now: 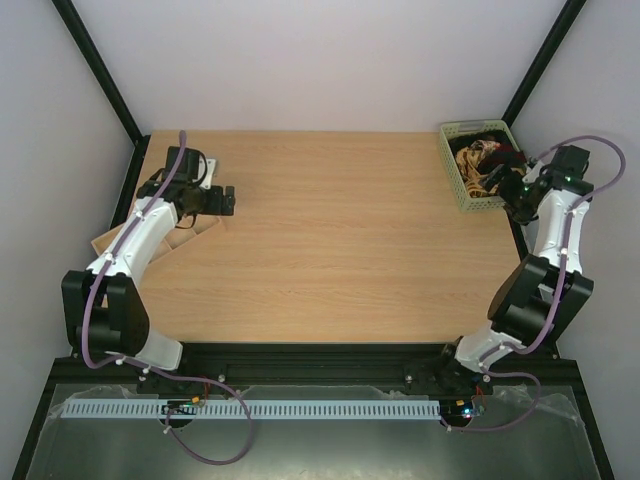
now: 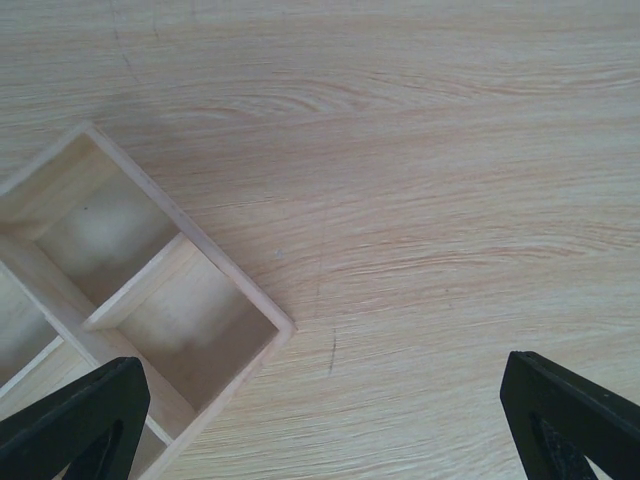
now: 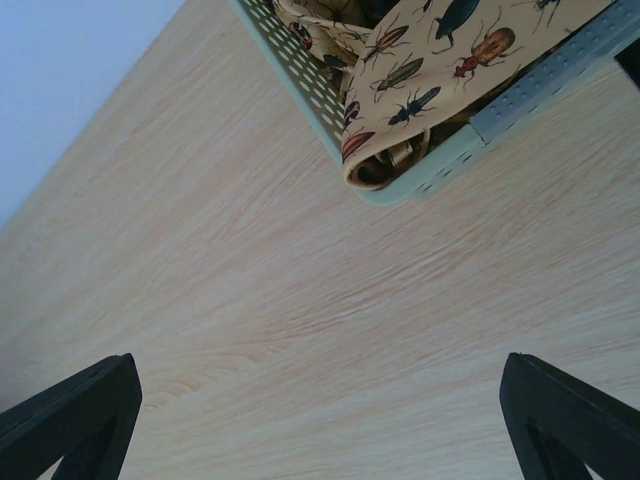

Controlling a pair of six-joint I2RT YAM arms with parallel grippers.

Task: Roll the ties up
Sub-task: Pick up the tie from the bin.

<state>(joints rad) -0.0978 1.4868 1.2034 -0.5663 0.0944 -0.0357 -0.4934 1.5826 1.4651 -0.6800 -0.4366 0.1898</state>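
In one far-right basket (image 1: 455, 172) lie tangled ties (image 1: 482, 160); both end effectors (image 2: 320, 430) (image 3: 320, 425) spread wide.

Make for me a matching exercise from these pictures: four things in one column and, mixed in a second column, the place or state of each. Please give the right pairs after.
Column one
1. wooden box
2. green basket
3. beetle-print tie
4. left gripper

Column two
A. open, holding nothing
B. at the far right corner of the table
C. folded inside the basket, at one of its corners
D. at the left edge of the table, visible compartments empty

Pairs: 1-D, 2-B, 3-C, 4-A
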